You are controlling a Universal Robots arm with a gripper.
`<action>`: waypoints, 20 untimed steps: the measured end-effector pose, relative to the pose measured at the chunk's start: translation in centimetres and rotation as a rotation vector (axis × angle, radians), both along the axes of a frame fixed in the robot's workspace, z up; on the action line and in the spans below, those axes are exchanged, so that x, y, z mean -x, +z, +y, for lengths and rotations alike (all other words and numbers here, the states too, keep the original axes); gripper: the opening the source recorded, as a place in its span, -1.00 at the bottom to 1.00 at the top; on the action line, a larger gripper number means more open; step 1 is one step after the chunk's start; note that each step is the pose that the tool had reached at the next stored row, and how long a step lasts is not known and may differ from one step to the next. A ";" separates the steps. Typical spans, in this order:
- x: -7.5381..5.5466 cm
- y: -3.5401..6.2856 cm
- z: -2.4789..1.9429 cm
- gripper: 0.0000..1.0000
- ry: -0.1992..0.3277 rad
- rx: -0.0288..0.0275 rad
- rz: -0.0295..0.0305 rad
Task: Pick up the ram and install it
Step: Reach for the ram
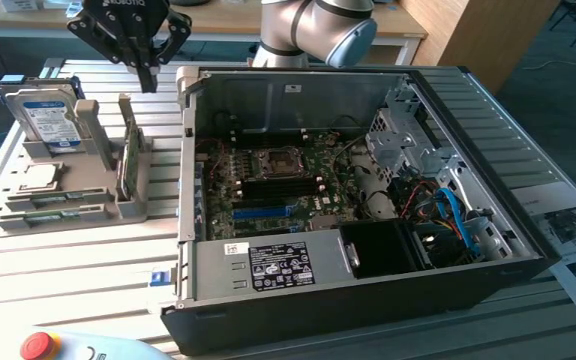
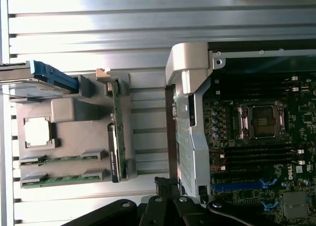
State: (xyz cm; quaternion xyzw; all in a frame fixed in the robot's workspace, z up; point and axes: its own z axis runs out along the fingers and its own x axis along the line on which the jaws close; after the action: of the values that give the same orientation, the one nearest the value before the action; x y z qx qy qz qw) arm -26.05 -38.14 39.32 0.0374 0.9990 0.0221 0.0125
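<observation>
- Slatted metal worktop [image 1: 68,262] carries an open computer case [image 1: 368,315], centre frame; a wooden desk [image 1: 218,26] stands behind.
- Pincer [image 1: 148,81], upper left of the exterior view, closed and empty.
- The ram [image 1: 53,199] lies in a grey holder [image 1: 133,208], at the exterior view's left.

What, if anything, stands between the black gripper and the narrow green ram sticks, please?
Nothing visible: the shut black gripper hangs near the grey holder, where both narrow green ram sticks lie uncovered.
</observation>
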 end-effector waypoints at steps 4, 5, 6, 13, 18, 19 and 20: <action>0.7 0.00 0.04 -0.80 0.000 0.0000 0.0000; 0.9 0.00 0.05 -0.80 0.000 -0.0001 0.0000; 1.0 0.00 0.07 -0.80 0.000 -0.0001 -0.0001; 2.3 0.00 0.14 -0.80 0.000 0.0000 -0.0001; 3.2 0.00 0.18 -0.80 0.000 0.0000 -0.0001; 3.4 0.00 0.19 -0.80 0.000 0.0000 -0.0001; 3.6 0.00 0.19 -0.80 0.000 -0.0001 -0.0001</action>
State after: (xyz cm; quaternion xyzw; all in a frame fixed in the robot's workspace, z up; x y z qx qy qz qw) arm -29.65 -37.95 39.32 0.0374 0.9990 0.0221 0.0125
